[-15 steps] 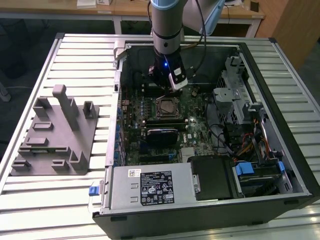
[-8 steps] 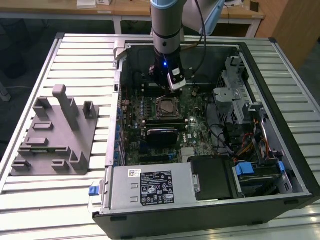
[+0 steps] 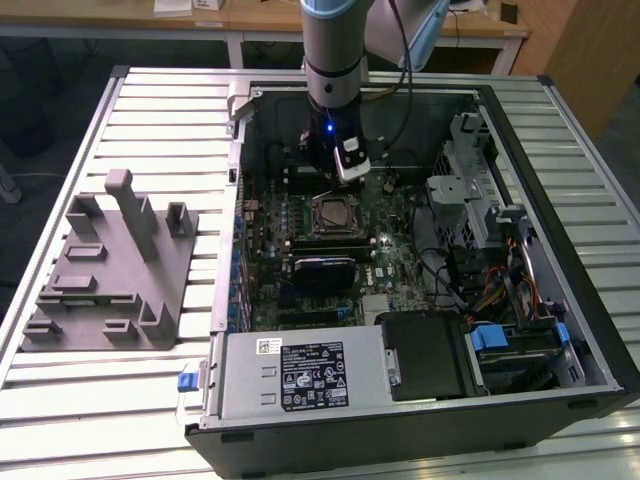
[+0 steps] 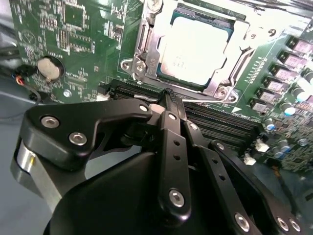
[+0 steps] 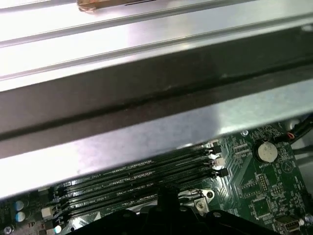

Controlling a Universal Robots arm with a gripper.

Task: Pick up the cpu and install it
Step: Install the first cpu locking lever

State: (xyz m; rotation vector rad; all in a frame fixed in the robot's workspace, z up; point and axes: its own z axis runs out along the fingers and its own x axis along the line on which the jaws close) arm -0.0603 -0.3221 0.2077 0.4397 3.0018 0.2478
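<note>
Open case lies on slatted table. Grey fixture sits on the table at the exterior view's left, well apart from the case.

Arm reaches down into the case. Gripper hangs low over the board, just beside the socket on its far side in the exterior view.

Second wrist view: gripper fingers are pressed together at the tips, nothing between them. Tips are over the memory slots, next to the socket's edge.

Cpu lies flat in the socket, silvery top up, metal frame around its rim. Not touching the gripper. Exterior view shows it mid-board, just in front of the gripper.

Coin cell sits on the board to one side of the socket. First wrist view: memory slots run along the case wall, coin cell near their end.
</note>
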